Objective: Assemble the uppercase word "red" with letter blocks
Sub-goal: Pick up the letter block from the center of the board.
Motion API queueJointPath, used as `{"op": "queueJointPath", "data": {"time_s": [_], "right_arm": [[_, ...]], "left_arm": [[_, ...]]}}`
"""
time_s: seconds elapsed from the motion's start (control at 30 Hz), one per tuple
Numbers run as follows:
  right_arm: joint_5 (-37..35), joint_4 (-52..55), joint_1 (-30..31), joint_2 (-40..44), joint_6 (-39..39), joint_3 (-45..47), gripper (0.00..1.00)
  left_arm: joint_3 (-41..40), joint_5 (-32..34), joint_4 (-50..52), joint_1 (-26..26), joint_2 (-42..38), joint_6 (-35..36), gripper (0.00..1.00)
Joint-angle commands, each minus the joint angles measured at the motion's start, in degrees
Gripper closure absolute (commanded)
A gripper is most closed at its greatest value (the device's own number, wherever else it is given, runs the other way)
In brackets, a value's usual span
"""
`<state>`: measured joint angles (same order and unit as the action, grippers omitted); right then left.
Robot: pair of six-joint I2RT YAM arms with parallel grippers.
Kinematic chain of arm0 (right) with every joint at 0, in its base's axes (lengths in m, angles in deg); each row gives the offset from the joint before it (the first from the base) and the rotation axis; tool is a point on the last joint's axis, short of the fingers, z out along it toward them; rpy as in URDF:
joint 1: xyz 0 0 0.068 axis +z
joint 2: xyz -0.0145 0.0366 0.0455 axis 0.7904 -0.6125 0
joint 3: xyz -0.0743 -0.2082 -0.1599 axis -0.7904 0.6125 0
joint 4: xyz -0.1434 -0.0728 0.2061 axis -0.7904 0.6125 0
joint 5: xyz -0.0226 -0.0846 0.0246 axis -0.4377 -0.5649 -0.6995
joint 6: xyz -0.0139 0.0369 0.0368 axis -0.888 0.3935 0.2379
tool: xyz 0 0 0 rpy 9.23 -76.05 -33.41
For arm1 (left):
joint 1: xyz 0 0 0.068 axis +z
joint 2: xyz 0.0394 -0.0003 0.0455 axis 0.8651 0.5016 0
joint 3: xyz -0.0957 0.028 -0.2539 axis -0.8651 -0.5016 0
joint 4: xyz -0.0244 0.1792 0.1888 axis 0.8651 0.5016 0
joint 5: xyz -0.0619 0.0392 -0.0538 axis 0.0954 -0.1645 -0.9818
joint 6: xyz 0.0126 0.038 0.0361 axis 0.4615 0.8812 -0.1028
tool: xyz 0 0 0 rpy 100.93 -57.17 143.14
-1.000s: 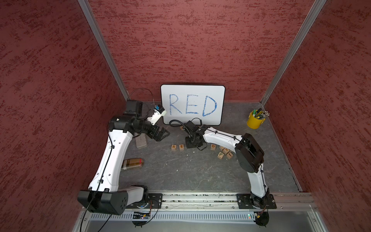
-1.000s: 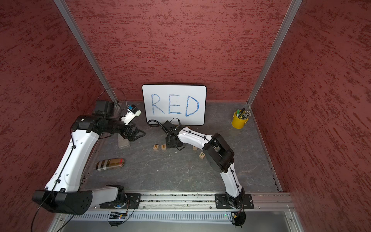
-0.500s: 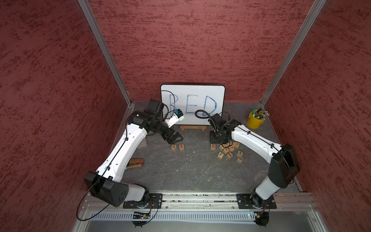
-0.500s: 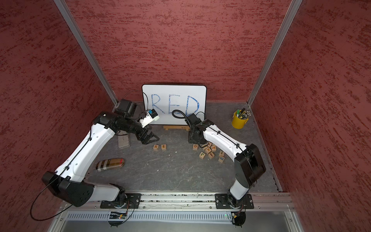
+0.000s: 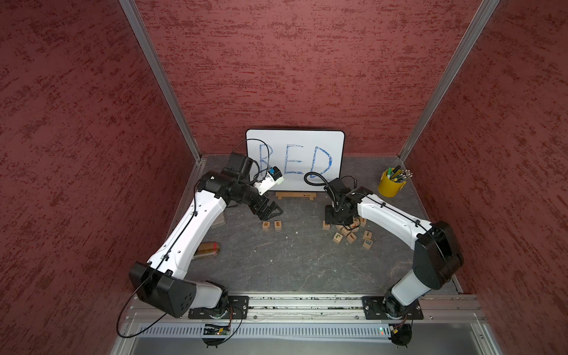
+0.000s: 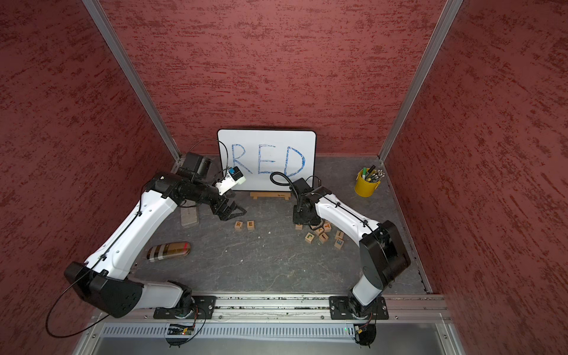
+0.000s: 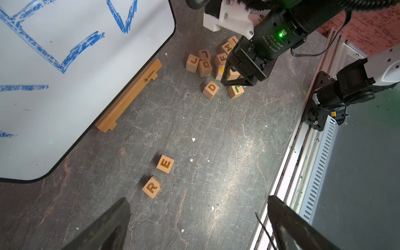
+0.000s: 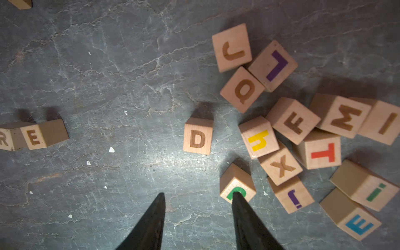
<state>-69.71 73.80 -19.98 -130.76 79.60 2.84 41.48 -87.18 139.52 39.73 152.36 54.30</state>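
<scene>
The right gripper [image 8: 199, 194] hangs low over the surface [image 5: 276, 270], its jaws partly apart with nothing between them. The D block [image 8: 198, 136] lies flat just ahead of that gap, letter up and untouched. One of the gripper's fingers [image 8: 244, 216] crosses in front of a green-lettered block [image 8: 236, 184], and I cannot tell whether they touch. Reading the clock in the top views with 12 toward the whiteboard [image 5: 295, 153], D shows at this gripper's 7 o'clock, partly hidden beneath it. The pile [image 8: 292, 123] of other letter cubes spreads from D's 3 to 4 o'clock, near it but apart, and a blue E block [image 8: 359, 225] sits at the pile's 5 o'clock edge. Well apart at D's 9 o'clock, the E block [image 7: 165, 163] and the R block [image 7: 152, 187] lie just beside each other with their letters up, R at E's 9 o'clock. The left gripper [image 7: 194, 216] hovers at R's 12 o'clock, jaws spread wide and empty. A yellow cup [image 5: 388, 186] of pens stands at the pile's 1 o'clock, near the back wall.
</scene>
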Motion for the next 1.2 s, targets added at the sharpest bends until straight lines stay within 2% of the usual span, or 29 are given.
{"op": "queueJointPath", "data": {"time_s": [0.0,0.57,0.8,1.17], "right_arm": [[1.61,-2.02,-0.91,-1.14,-1.25,0.46,0.48],[1.96,-3.15,-2.91,-1.76,-3.76,2.75,0.48],[5.02,-5.73,-3.01,-4.95,-3.64,2.4,0.48],[2.41,-5.34,-2.98,-10.04,-2.68,-0.67,0.48]], "left_arm": [[-0.75,-0.77,-0.94,0.21,-1.39,-1.18,0.0],[-1.6,0.11,-1.15,0.3,-2.39,-2.3,0.01],[-1.38,0.47,-1.4,0.3,-2.07,-1.97,0.0],[-1.46,1.12,-1.46,0.3,-2.68,-1.01,0.0]]}}
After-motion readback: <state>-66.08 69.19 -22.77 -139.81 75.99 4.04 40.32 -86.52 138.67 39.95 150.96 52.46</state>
